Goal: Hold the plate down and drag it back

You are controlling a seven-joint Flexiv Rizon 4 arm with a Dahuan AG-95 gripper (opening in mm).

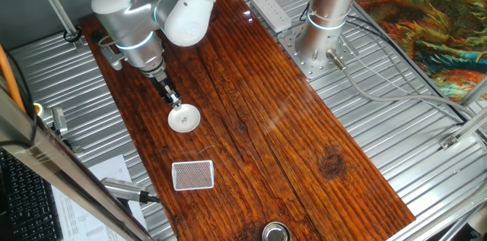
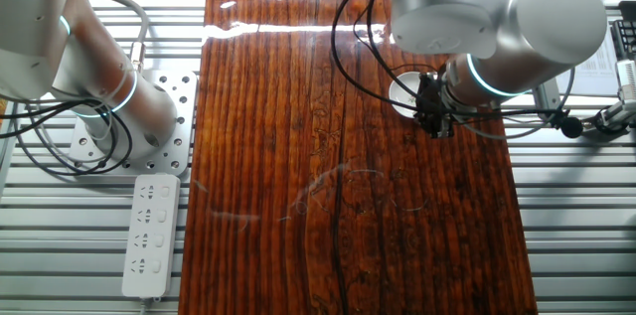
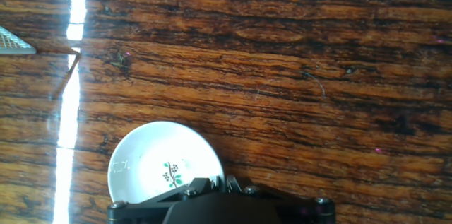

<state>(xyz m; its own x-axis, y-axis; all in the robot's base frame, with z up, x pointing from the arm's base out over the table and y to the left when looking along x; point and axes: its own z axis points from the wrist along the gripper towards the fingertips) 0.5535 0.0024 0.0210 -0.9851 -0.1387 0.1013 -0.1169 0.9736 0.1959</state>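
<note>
The plate [image 1: 184,118] is small, round and white, with a little green sprig at its centre, and lies flat on the wooden table near its left edge. In the hand view it [image 3: 159,164] sits at the bottom left. In the other fixed view it [image 2: 403,89] is half hidden behind the arm. My gripper [image 1: 176,103] points down with its fingers closed, tips at the plate's rim on the side toward the arm. The tips [image 3: 224,181] show at the plate's right edge, its rim between them. The gripper [image 2: 431,108] is dark beside the plate.
A white gridded card [image 1: 192,175] lies in front of the plate, its corner also in the hand view [image 3: 14,40]. A shiny metal cup [image 1: 276,233] stands at the near table edge. A second arm's base [image 1: 323,32] and a power strip [image 1: 270,9] are at the back.
</note>
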